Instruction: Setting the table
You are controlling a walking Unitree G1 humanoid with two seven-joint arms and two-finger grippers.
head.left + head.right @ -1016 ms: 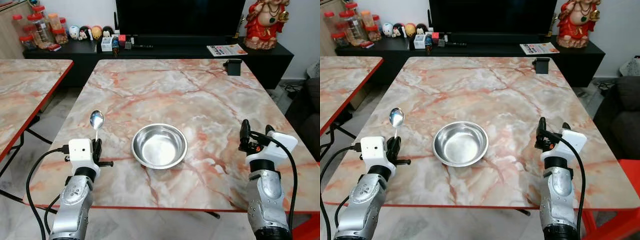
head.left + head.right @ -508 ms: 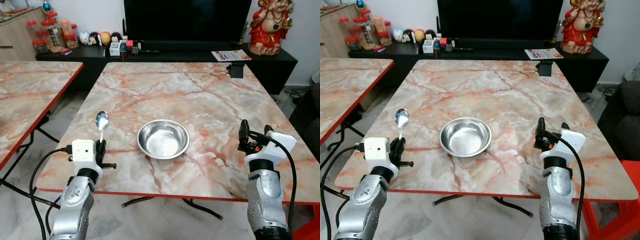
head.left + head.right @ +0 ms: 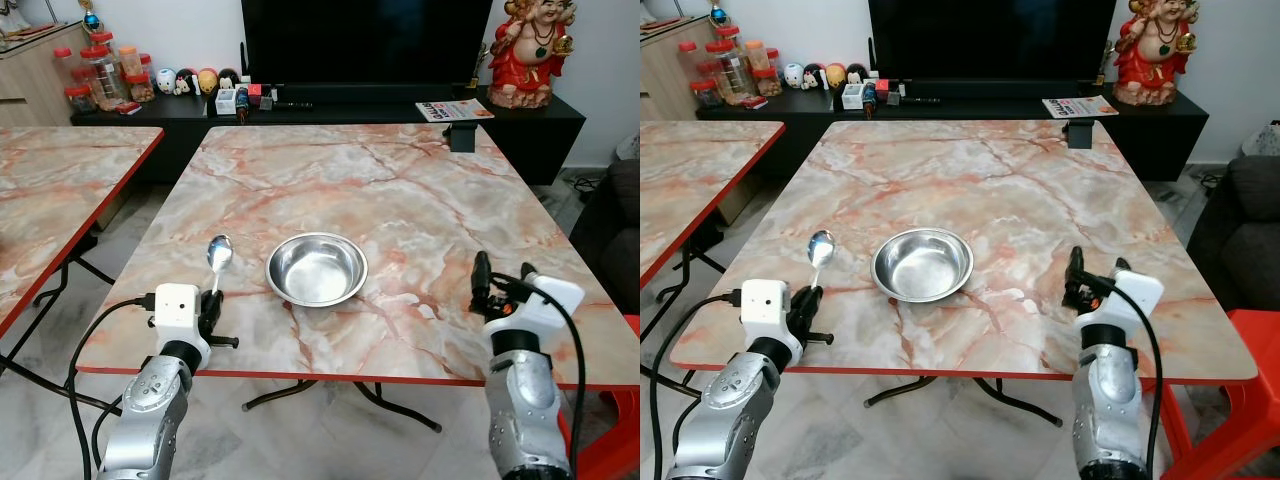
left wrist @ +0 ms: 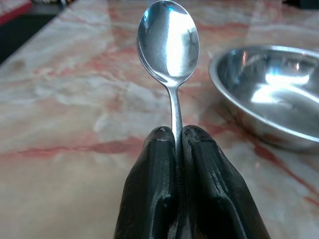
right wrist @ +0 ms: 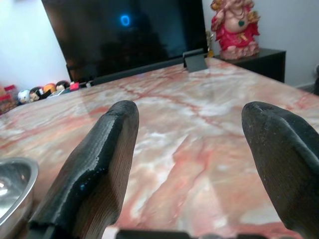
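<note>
1. Stainless steel round bowl sits near the front-middle of the pink marble table with the red edge.
2. The left gripper is clamped tight on the handle of a shiny metal spoon, held nearly level just left of the bowl, above the table's near edge.
3. The right gripper hovers over the table's right front, fingers spread, nothing in them.
4. Looks like the spoon-placing step: next is lowering it flat beside the bowl, then letting go.
</note>
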